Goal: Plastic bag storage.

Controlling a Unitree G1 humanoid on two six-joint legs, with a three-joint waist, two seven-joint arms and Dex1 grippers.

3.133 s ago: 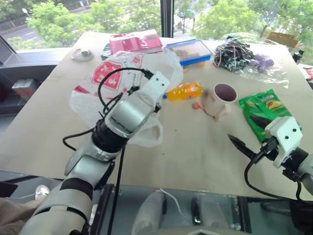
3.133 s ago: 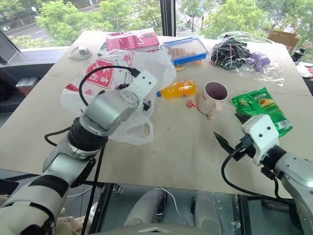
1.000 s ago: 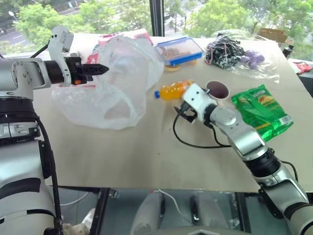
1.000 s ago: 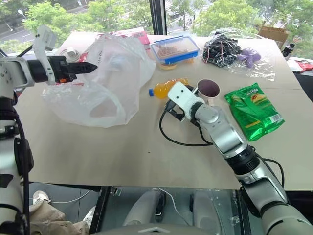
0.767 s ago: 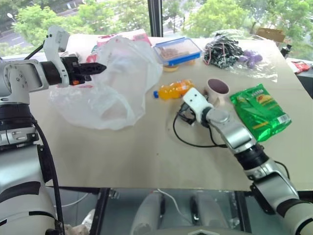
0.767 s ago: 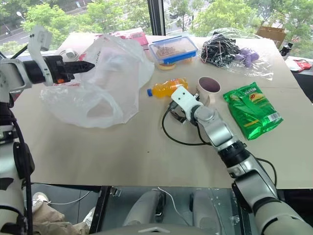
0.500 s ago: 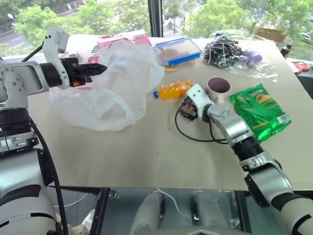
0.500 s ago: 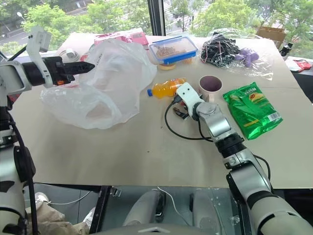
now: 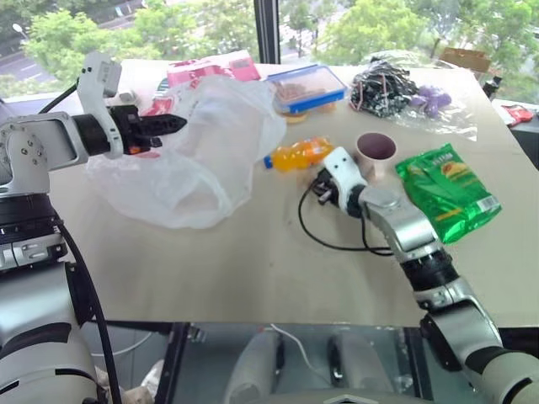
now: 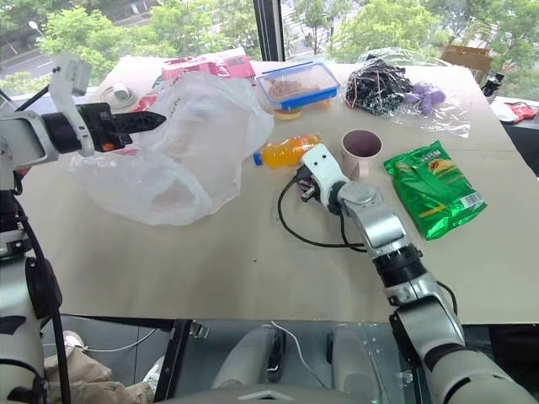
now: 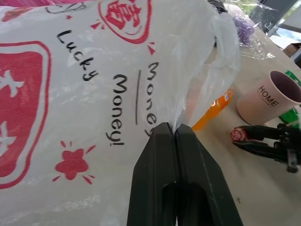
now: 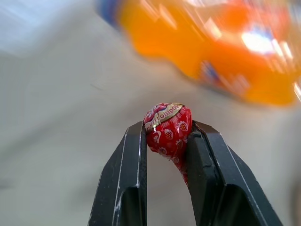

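Since a second ago the right tool (image 12: 164, 141) has closed on a red wrapped lollipop (image 12: 167, 128) near the orange bottle (image 10: 289, 151). Plastic bag (image 10: 181, 143) sits at the worktop's far-left area, one fold pinched by the shut left tool (image 11: 175, 135). Thin, limp, slippery film; grip gathered folds or handles. Handles and bag mouth aren't discernible.
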